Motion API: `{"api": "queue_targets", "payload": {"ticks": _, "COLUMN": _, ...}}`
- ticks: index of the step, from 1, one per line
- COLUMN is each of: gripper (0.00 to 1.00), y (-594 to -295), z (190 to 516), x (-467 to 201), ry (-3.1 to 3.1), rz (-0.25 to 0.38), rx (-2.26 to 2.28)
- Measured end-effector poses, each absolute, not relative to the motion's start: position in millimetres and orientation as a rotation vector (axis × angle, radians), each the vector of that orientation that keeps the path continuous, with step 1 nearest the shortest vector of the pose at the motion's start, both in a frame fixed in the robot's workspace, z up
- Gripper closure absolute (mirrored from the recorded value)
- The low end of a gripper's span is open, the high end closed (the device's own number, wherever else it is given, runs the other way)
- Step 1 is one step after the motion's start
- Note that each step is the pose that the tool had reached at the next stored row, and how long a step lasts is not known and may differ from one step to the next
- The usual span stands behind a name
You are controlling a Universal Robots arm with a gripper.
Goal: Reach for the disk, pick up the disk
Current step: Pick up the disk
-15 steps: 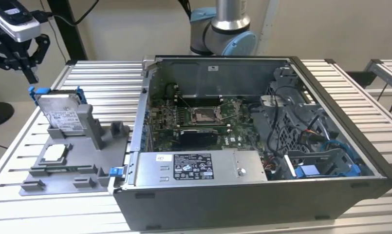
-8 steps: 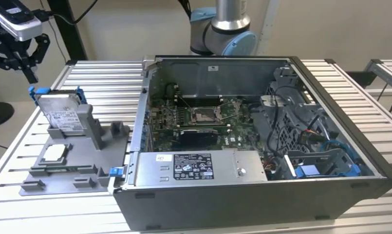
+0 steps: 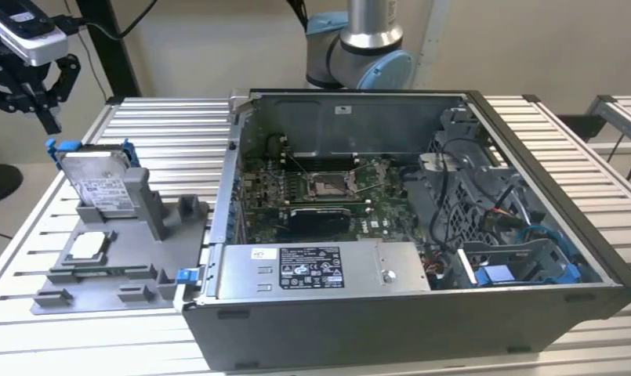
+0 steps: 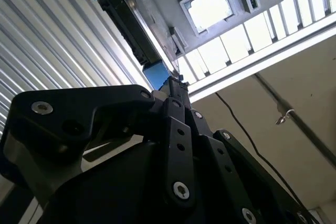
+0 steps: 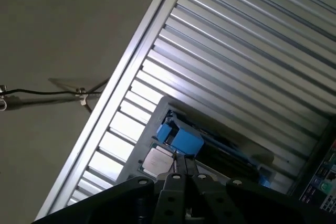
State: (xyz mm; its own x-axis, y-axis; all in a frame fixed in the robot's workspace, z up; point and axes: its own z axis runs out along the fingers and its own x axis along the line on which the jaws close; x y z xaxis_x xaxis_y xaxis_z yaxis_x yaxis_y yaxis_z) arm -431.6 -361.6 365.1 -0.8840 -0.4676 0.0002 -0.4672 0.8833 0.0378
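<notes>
— Over at the exterior view's left, the claw (image 3: 52,124) hangs above the tabletop (image 3: 174,129); its fingers look pressed together to a point, with nothing between them.

— So how should the reach be done?

— My judgement: the fingers would need to spread wider than the disk is thick before they go lower; the approach should be square over the top edge, between the blue rails, so the pads meet the flat faces and not a corner; it should also stay clear of the upright post of the grey fixture (image 3: 137,262).

— And where is the disk?

— The disk (image 3: 98,186) stands on edge in that fixture, leaning back a little, label outward, beside the open computer case (image 3: 420,235).

— How does it lie to the claw?

— Below it and apart; no contact; the tips sit over the disk's upper corner, and in both wrist views they point toward its blue end.
</notes>
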Motion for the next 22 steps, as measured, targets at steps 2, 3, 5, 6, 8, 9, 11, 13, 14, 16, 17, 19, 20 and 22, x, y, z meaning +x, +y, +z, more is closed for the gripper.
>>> {"api": "queue_targets", "payload": {"ticks": 2, "gripper": 1.00, "y": -361.6, "z": 365.2, "x": -431.6, "ry": -3.036, "rz": -0.057, "rx": 0.767}}
{"api": "queue_targets", "payload": {"ticks": 3, "gripper": 1.00, "y": -361.6, "z": 365.3, "x": -431.6, "ry": -3.033, "rz": -0.057, "rx": 0.777}}
{"api": "queue_targets", "payload": {"ticks": 5, "gripper": 1.00, "y": -361.7, "z": 365.4, "x": -431.7, "ry": -3.028, "rz": -0.057, "rx": 0.797}}
{"api": "queue_targets", "payload": {"ticks": 6, "gripper": 1.00, "y": -361.7, "z": 365.4, "x": -431.6, "ry": -3.025, "rz": -0.057, "rx": 0.808}}
{"api": "queue_targets", "payload": {"ticks": 8, "gripper": 1.00, "y": -361.7, "z": 365.4, "x": -431.6, "ry": -3.018, "rz": -0.056, "rx": 0.831}}
{"api": "queue_targets", "payload": {"ticks": 9, "gripper": 1.00, "y": -361.7, "z": 365.4, "x": -431.6, "ry": -3.014, "rz": -0.056, "rx": 0.844}}
{"api": "queue_targets", "payload": {"ticks": 11, "gripper": 1.00, "y": -361.7, "z": 365.4, "x": -431.6, "ry": -3.004, "rz": -0.056, "rx": 0.878}}
{"api": "queue_targets", "payload": {"ticks": 13, "gripper": 1.00, "y": -361.6, "z": 365.4, "x": -431.7, "ry": -2.993, "rz": -0.056, "rx": 0.915}}
{"api": "queue_targets", "payload": {"ticks": 14, "gripper": 1.00, "y": -361.5, "z": 365.4, "x": -431.7, "ry": -2.986, "rz": -0.055, "rx": 0.937}}
{"api": "queue_targets", "payload": {"ticks": 16, "gripper": 1.00, "y": -361.6, "z": 365.4, "x": -431.7, "ry": -2.969, "rz": -0.055, "rx": 0.986}}
{"api": "queue_targets", "payload": {"ticks": 17, "gripper": 1.00, "y": -361.6, "z": 365.4, "x": -431.7, "ry": -2.960, "rz": -0.054, "rx": 1.013}}
{"api": "queue_targets", "payload": {"ticks": 19, "gripper": 1.00, "y": -361.7, "z": 365.4, "x": -431.6, "ry": -2.940, "rz": -0.054, "rx": 1.068}}
{"api": "queue_targets", "payload": {"ticks": 20, "gripper": 1.00, "y": -361.7, "z": 365.4, "x": -431.6, "ry": -2.929, "rz": -0.053, "rx": 1.095}}
{"api": "queue_targets", "payload": {"ticks": 22, "gripper": 1.00, "y": -361.7, "z": 365.4, "x": -431.6, "ry": -2.908, "rz": -0.053, "rx": 1.148}}
